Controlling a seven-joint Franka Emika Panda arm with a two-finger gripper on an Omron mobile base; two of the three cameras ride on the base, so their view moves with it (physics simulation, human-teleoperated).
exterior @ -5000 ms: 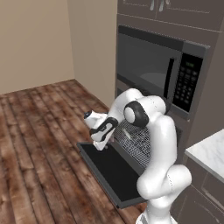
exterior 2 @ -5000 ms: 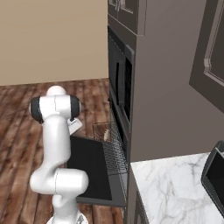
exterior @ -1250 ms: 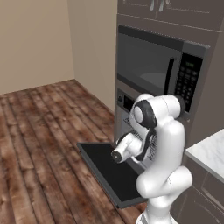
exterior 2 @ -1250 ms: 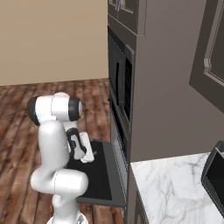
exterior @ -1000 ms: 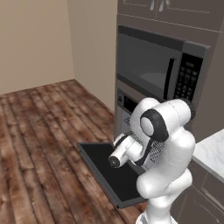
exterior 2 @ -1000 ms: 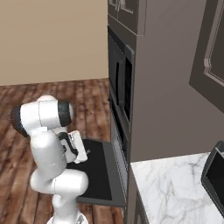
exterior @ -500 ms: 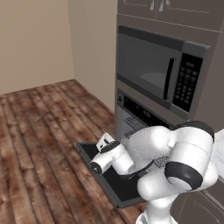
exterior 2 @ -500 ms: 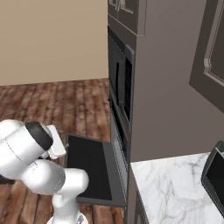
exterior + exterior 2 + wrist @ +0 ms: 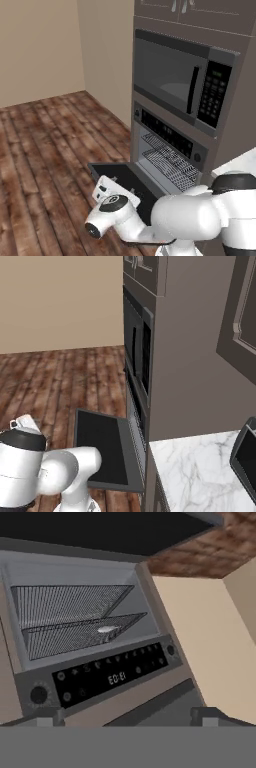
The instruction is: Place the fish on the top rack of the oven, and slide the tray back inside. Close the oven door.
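Observation:
The hand view is rolled upside down and looks into the oven (image 9: 95, 677). A small pale fish (image 9: 107, 629) lies on the top rack (image 9: 75, 637), the wire grid nearest the black control strip. That tray sits inside the cavity, with a second wire rack (image 9: 65, 602) close by it. The oven door (image 9: 131, 184) hangs open and flat. My gripper (image 9: 116, 186) hovers low by the door's outer edge, facing the oven. It is open, its fingertips (image 9: 50, 714) set wide apart with nothing between them.
A microwave (image 9: 180, 87) with a side keypad is built in above the oven. A white marble counter (image 9: 195, 471) lies to the right of the oven column. Bare wooden floor (image 9: 45, 150) spreads to the left, bounded by beige walls.
My arm has pulled away from the oven's mouth and swung down and left to the door's outer edge. The rack, drawn out earlier, now lies inside. The jaws stay open.

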